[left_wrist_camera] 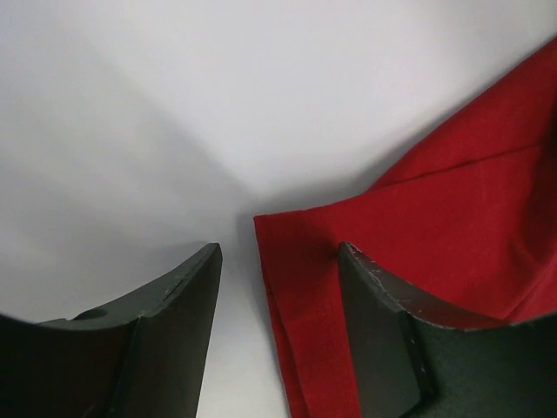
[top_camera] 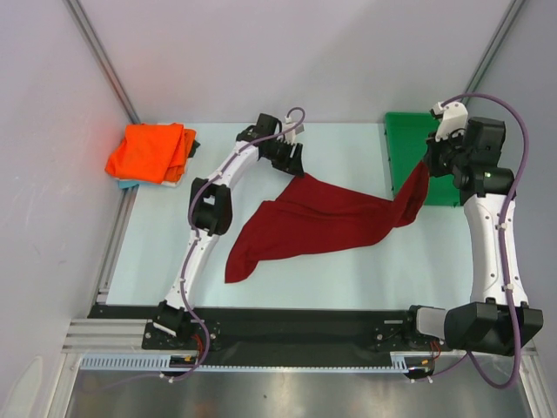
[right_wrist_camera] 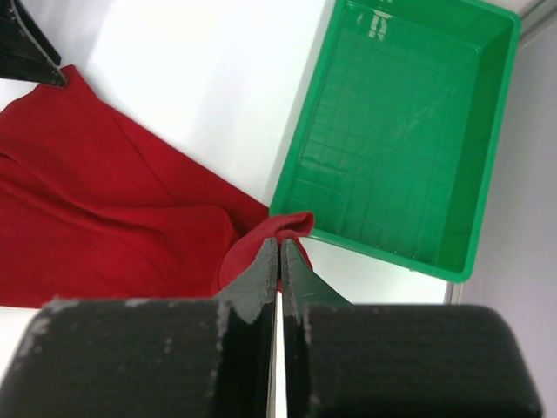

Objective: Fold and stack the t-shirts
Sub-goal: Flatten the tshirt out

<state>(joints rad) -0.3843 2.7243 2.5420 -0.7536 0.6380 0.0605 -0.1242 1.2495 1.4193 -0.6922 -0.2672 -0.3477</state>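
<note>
A dark red t-shirt (top_camera: 313,222) lies spread loosely across the middle of the table. Its right end is lifted, and my right gripper (top_camera: 427,164) is shut on a bunched fold of it (right_wrist_camera: 287,225) beside the green tray. My left gripper (top_camera: 294,164) hovers at the shirt's far left corner. In the left wrist view that gripper (left_wrist_camera: 278,251) is open, and the corner of the red t-shirt (left_wrist_camera: 305,287) lies between its fingers with nothing pinched. A folded bright orange t-shirt (top_camera: 150,151) rests at the far left, with a teal-blue edge (top_camera: 128,183) showing under it.
An empty green plastic tray (top_camera: 404,148) stands at the far right, its rim (right_wrist_camera: 365,248) just beyond my right fingertips. Grey walls close in the table on the left, back and right. A black rail runs along the near edge.
</note>
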